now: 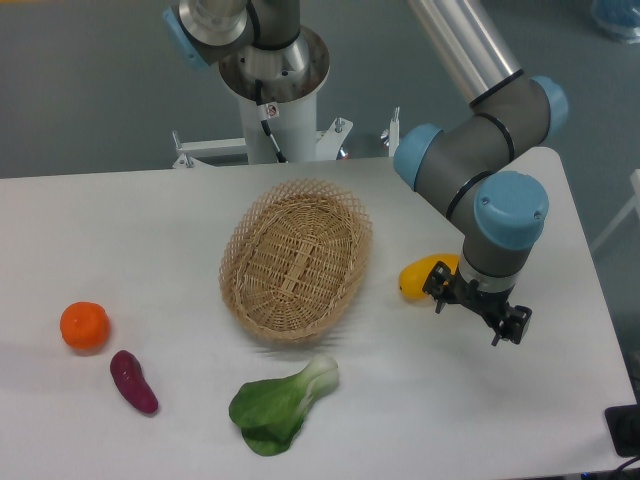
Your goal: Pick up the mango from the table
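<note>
Fixed camera: the small smooth yellow-orange oblong mango [422, 275] lies on the large white flat counter [150, 230], just right of the woven oval wicker basket [296, 258]. Its long axis runs roughly left-right. The black two-finger end effector [478, 311] sits just right of and nearer the camera than the mango, partly overlapping it. Wrist points downward; forearm slants from upper left. Fingers: spread.
</note>
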`<state>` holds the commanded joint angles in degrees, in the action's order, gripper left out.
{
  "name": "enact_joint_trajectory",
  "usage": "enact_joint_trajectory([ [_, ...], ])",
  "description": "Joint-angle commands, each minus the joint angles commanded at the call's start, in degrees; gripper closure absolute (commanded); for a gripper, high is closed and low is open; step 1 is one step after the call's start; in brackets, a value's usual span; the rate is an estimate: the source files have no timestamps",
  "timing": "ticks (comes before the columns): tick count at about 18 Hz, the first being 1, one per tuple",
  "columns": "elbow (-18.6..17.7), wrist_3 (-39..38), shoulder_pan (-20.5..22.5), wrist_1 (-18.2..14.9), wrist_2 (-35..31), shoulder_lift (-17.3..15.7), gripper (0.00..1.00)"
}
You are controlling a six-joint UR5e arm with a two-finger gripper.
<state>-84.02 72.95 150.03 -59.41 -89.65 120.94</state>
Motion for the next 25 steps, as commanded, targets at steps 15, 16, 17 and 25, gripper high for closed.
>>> enact_joint_trajectory([
  [15, 0.09, 1.85, 0.44, -0.26, 0.08, 0.09, 0.00],
  [16, 0.09, 1.76, 0.44, -0.26, 0.09, 0.17, 0.00],
  [17, 0.09, 1.84, 0.44, -0.18, 0.09, 0.18, 0.00],
  [25, -0.79, 1.93, 0.88, 0.00, 0.09, 0.18, 0.00],
])
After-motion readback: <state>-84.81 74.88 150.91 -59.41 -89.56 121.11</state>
